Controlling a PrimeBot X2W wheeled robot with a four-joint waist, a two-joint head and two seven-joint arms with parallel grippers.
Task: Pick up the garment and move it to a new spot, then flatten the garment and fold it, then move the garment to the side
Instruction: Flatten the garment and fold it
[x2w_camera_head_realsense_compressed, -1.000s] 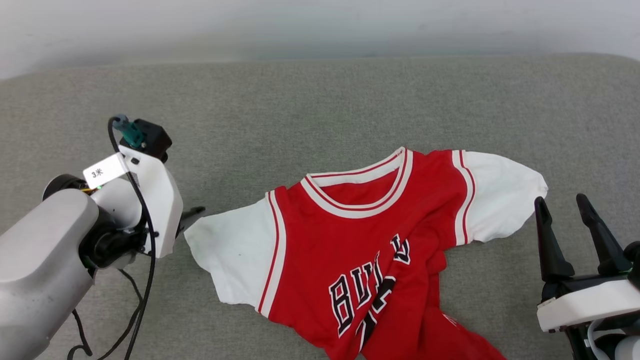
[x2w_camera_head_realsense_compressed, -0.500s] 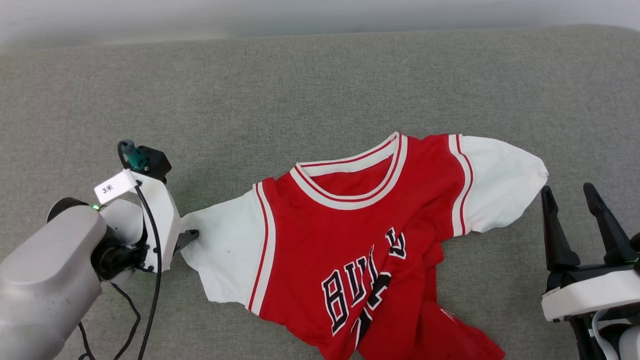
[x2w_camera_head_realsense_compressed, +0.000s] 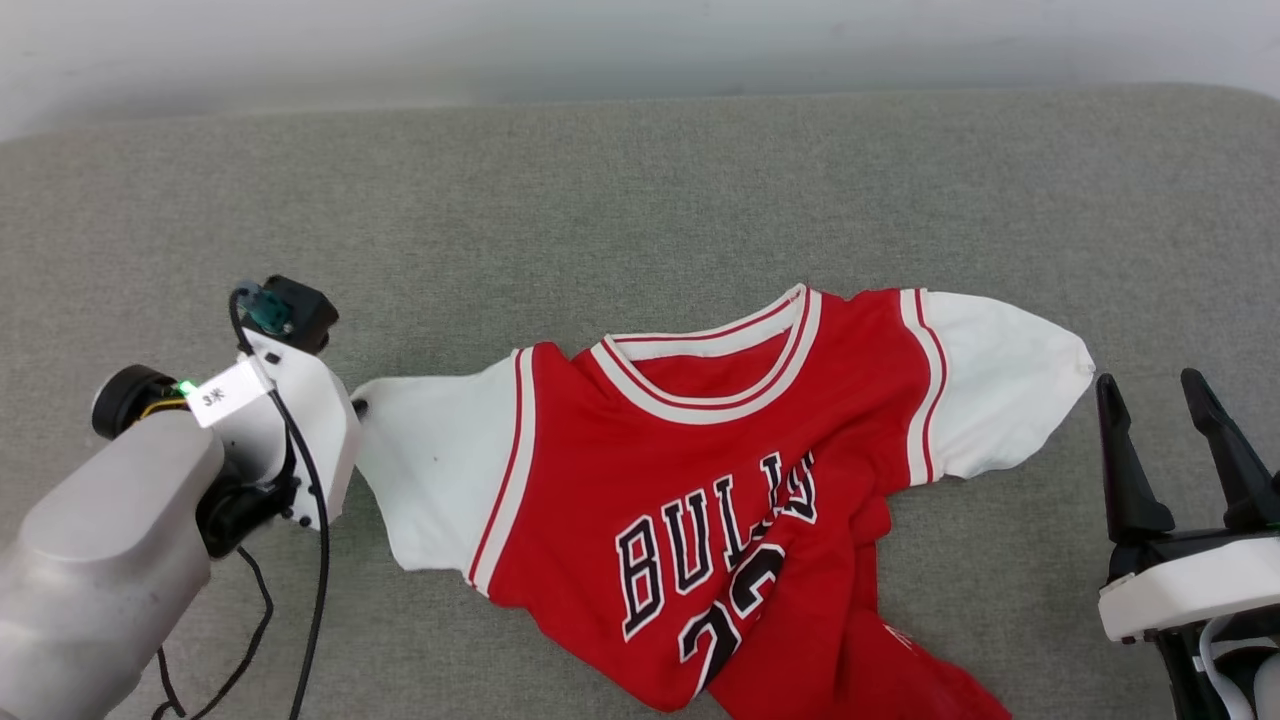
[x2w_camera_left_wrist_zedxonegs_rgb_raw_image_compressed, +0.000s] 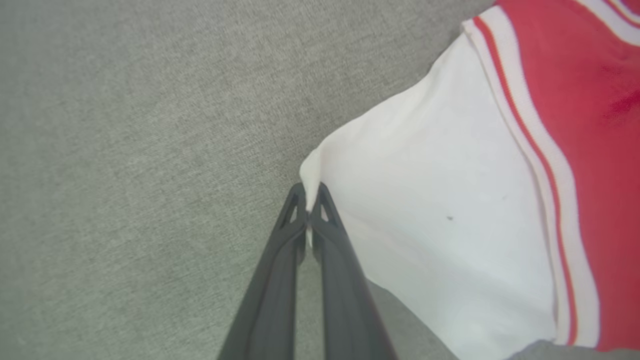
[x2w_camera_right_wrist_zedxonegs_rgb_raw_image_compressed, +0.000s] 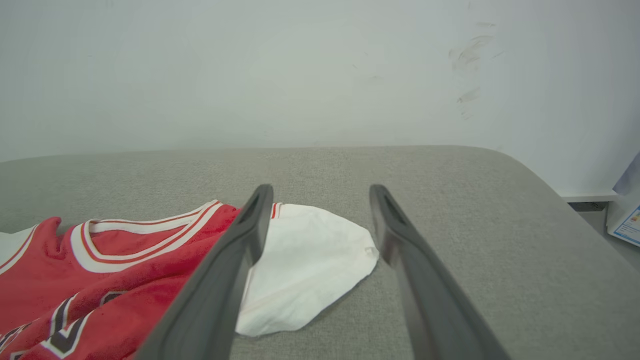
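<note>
On the grey fabric bench (x2w_camera_head_realsense_compressed: 600, 200) below a pale wall (x2w_camera_head_realsense_compressed: 640, 40) the red garment (x2w_camera_head_realsense_compressed: 700, 470) lies face up, rumpled at its hem, the left end effector (x2w_camera_left_wrist_zedxonegs_rgb_raw_image_compressed: 310, 200) pinched tight on one white sleeve tip, the right end effector (x2w_camera_head_realsense_compressed: 1148, 378) empty, fingers spread, beside the other sleeve.

Left fingers (x2w_camera_left_wrist_zedxonegs_rgb_raw_image_compressed: 278, 285) together, right fingers (x2w_camera_right_wrist_zedxonegs_rgb_raw_image_compressed: 220, 285) apart

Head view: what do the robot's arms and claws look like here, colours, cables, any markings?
The left forearm is pale grey and rounded, ending in a white wrist plate with a black cable, a teal connector and a white tag. The left claw and right claw have long, tapering dark fingers; the right sits on a white base.
</note>
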